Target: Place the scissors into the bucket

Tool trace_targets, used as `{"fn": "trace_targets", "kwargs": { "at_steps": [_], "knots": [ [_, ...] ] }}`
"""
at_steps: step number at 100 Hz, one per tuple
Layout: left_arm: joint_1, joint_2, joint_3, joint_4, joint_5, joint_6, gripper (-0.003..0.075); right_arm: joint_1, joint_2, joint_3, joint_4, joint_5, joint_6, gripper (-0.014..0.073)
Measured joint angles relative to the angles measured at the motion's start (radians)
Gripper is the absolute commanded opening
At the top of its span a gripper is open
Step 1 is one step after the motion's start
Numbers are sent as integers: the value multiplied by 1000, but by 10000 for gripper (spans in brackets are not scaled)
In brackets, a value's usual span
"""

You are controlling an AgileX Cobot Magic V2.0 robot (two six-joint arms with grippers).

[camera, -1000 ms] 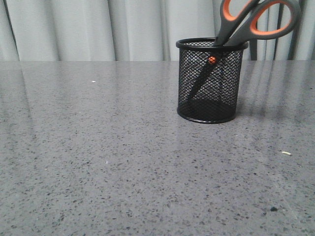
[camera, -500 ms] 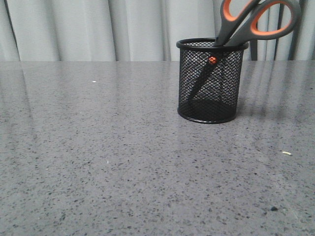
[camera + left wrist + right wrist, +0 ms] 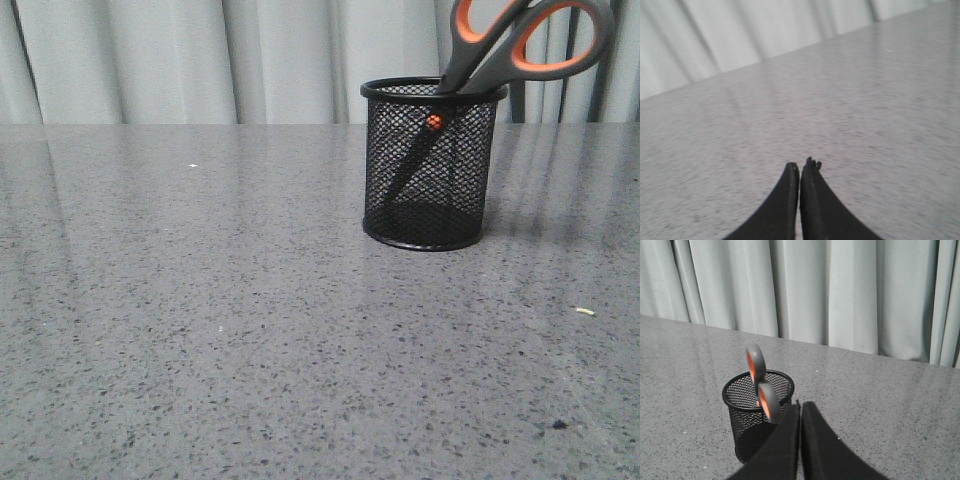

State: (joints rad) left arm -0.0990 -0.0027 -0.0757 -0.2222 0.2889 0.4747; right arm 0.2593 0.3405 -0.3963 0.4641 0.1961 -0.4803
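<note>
The scissors stand blades down inside the black mesh bucket, handles leaning over its right rim, orange pivot dot showing through the mesh. The right wrist view shows the bucket with the scissors' handles sticking up. My right gripper is shut and empty, next to the bucket and apart from the scissors. My left gripper is shut and empty over bare table, with neither object in its view. No gripper shows in the front view.
The grey speckled table runs back to a pale curtain. A small pale crumb lies at the front right and a dark speck nearer the front edge.
The front view has shifted very slightly; the bucket and scissors stay as they were.
</note>
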Motion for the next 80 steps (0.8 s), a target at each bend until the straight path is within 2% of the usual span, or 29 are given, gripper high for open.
{"fn": "trace_targets", "kwargs": {
  "at_steps": [11, 24, 44, 80],
  "knots": [
    [36, 0, 59, 85, -110, -69, -20, 0, 0, 0, 0, -2, 0, -45],
    [42, 0, 76, 169, -135, -122, -20, 0, 0, 0, 0, -2, 0, -45],
    [44, 0, 76, 195, -115, -231, -20, 0, 0, 0, 0, -2, 0, -45],
    [44, 0, 76, 196, -49, -252, -20, 0, 0, 0, 0, -2, 0, -45]
  ]
}}
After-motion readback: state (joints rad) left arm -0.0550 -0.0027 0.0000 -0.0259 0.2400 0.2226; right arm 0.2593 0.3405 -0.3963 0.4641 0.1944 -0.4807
